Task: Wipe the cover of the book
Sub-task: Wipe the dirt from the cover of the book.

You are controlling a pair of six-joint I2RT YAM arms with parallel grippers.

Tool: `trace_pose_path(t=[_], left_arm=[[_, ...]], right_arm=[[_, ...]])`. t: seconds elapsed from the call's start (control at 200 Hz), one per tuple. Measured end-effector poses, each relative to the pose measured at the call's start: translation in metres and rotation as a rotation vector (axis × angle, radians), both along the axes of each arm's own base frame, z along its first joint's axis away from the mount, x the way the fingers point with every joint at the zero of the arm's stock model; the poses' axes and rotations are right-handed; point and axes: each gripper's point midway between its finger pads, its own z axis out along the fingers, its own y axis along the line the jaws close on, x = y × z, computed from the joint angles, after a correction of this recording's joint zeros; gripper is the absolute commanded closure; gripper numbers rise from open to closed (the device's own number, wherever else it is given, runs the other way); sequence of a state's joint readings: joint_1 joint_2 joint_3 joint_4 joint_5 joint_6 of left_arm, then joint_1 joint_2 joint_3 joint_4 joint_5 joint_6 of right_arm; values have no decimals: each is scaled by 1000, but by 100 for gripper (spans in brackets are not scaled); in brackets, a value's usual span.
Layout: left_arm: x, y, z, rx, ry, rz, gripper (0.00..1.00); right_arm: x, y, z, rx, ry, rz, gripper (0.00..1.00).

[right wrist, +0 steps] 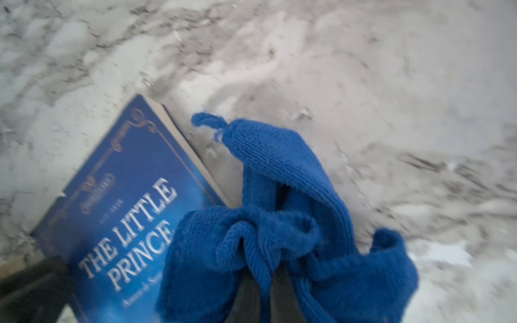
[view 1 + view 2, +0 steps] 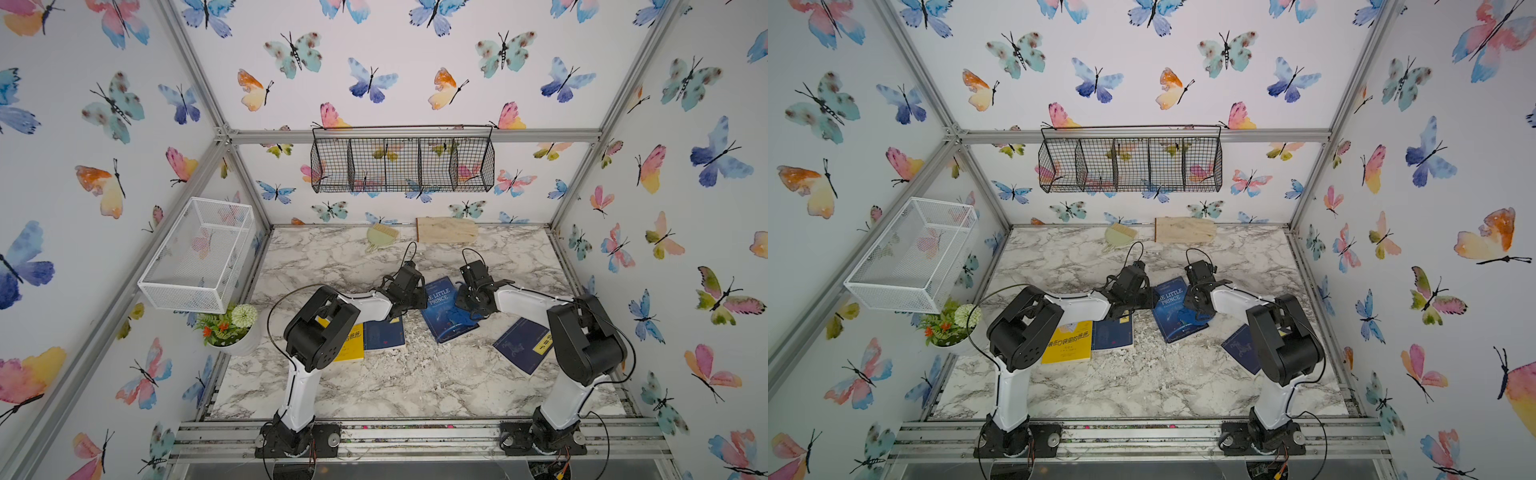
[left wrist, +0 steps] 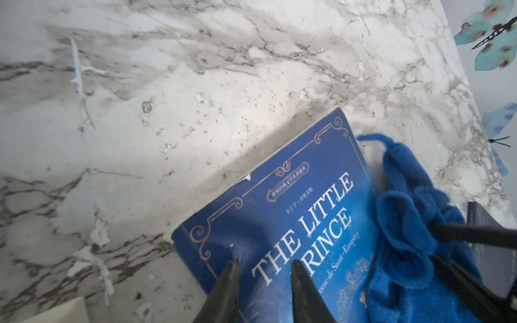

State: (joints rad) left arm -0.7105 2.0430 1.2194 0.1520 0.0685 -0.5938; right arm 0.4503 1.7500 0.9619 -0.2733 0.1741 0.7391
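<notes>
The blue book titled "The Little Prince" lies flat and slanted in the middle of the marble table. My left gripper is over the book's left edge. Its fingers stand a little apart with their tips on the cover and nothing between them. My right gripper is shut on a bunched blue cloth. The cloth lies over the book's right edge and spills onto the table beside it.
A yellow book and a dark blue book lie under my left arm. Another dark book lies by my right arm. A plant pot, a white basket, a brush and a board ring the table.
</notes>
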Motion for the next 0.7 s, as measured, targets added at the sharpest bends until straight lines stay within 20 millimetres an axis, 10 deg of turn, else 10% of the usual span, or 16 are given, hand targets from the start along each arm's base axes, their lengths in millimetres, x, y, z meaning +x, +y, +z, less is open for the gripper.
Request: trace_pose_path(t=[0.29,0.701], left_arm=[[0,0,0,0,1,-1,67],[0,0,0,1,2,-1,66]], right_arm=[[-13,-9,-4,-52,48,-32,99],[34,12,-1,-177,148,-9,99]])
